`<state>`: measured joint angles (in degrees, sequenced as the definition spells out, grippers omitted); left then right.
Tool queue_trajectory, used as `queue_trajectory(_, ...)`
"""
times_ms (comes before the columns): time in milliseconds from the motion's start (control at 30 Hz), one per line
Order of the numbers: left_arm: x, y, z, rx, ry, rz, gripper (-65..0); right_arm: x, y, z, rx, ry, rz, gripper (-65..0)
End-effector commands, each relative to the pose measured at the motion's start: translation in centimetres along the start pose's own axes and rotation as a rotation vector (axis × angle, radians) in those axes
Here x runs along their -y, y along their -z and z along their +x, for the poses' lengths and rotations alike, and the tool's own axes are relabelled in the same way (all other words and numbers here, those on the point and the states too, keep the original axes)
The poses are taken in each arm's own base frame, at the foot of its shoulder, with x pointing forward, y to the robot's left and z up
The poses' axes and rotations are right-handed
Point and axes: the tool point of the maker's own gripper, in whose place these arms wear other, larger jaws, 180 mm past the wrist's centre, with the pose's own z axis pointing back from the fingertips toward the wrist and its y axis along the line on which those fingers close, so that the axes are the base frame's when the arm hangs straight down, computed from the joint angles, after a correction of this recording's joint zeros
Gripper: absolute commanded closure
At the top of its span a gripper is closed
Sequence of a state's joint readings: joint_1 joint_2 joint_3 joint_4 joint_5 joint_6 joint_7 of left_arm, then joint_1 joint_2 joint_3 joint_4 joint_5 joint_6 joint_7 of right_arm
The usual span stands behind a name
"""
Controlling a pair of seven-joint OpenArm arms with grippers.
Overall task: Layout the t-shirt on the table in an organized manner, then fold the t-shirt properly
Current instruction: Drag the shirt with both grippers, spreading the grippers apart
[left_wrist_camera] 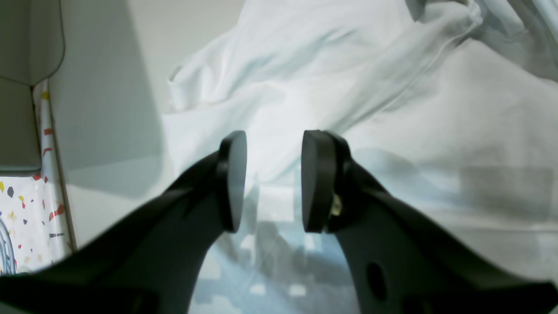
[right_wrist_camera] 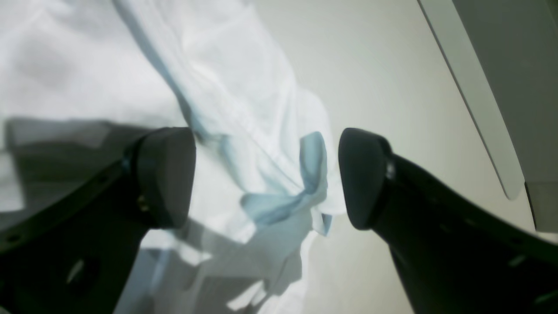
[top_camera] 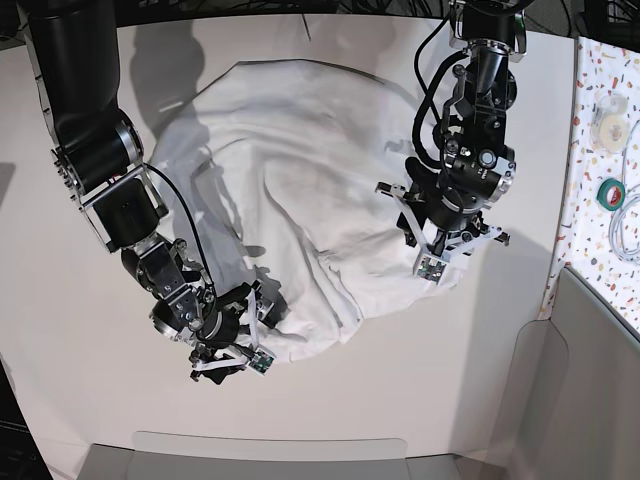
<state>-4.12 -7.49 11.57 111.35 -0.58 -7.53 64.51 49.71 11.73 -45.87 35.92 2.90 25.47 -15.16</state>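
The white t-shirt (top_camera: 300,170) lies crumpled in a wide heap in the middle of the off-white table (top_camera: 400,380). My left gripper (left_wrist_camera: 273,181) is open well above wrinkled fabric (left_wrist_camera: 305,65) and grips nothing; in the base view it (top_camera: 412,228) hovers over the shirt's right edge. My right gripper (right_wrist_camera: 266,176) is wide open, with a bunched, bluish-shadowed edge of the shirt (right_wrist_camera: 226,87) lying between its fingers. In the base view it (top_camera: 262,312) sits low at the shirt's lower left edge. Bare table (right_wrist_camera: 383,87) shows beside that edge.
A colourful speckled panel (top_camera: 600,150) with tape rolls (top_camera: 611,192) runs along the right side; it also shows in the left wrist view (left_wrist_camera: 26,226). A grey bin (top_camera: 590,400) stands at the lower right. A grey tray edge (top_camera: 270,455) lies along the front.
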Motion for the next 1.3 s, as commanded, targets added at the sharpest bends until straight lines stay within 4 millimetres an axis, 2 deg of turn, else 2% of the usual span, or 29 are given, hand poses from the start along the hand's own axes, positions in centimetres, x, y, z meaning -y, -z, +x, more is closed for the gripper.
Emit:
queue_trajectory(0, -0.4, -0.3, 1.1, 0.036, 0.004, 0.012, -21.2, 2.4, -0.6, 2.4, 0.055, -0.006, -0.044, -50.1)
queue_trajectory(167, -0.4, -0.4, 0.4, 0.022, 0.001, 0.012, -21.2, 0.5, 0.7, 0.6, -0.004, 0.039, -0.006, -50.1)
queue_trajectory(333, -0.2, -0.4, 0.4, 0.022, 0.004, 0.009, -21.2, -1.2, 1.7, 0.0, -0.004, 0.073, 0.026, -50.1)
queue_trajectory(467, -0.1, -0.4, -0.4, 0.006, 0.001, 0.007, -21.2, -2.3, 2.1, -0.2, -0.013, 0.081, 0.043, -49.9)
queue_trajectory(533, -0.1, -0.4, -0.5, 0.005, 0.001, 0.007, -21.1, -2.9, 2.2, -0.8, -0.023, 0.086, 0.053, -47.9)
queue_trajectory(567, -0.1, -0.4, -0.4, 0.006, 0.001, 0.007, -21.1, -3.3, 2.2, -1.1, -0.029, 0.089, 0.06, -43.8)
queue_trajectory(633, -0.1, -0.4, -0.5, 0.005, 0.001, 0.006, -21.1, -4.1, 2.3, -1.7, -0.036, 0.092, 0.072, -31.1)
queue_trajectory(733, 0.1, -0.4, -0.9, -0.001, 0.001, 0.004, -21.1, -5.0, 2.4, -2.4, -0.045, 0.1, 0.082, -7.1)
queue_trajectory(800, 0.1, -0.4, -1.0, -0.003, 0.001, 0.003, -21.1, -5.1, 2.4, -2.5, -0.047, 0.101, 0.084, -0.4)
queue_trajectory(900, 0.1, -0.4, -1.0, -0.003, 0.0, 0.002, -21.1, -5.3, 2.4, -2.4, -0.035, 0.102, 0.085, -0.2)
queue_trajectory(967, 0.1, -0.4, -0.9, -0.001, 0.0, 0.002, -21.1, -5.0, 2.3, -1.4, 0.004, 0.096, 0.078, -0.2)
queue_trajectory(1067, 0.1, -0.4, -1.0, -0.001, 0.001, 0.003, -21.1, -2.8, 1.4, 0.1, 0.057, 0.091, 0.039, -0.2)
queue_trajectory(1267, -0.1, -0.4, -0.9, 0.0, 0.001, 0.008, -21.1, 4.0, -1.7, 4.7, 0.253, 0.256, -0.108, -0.2)
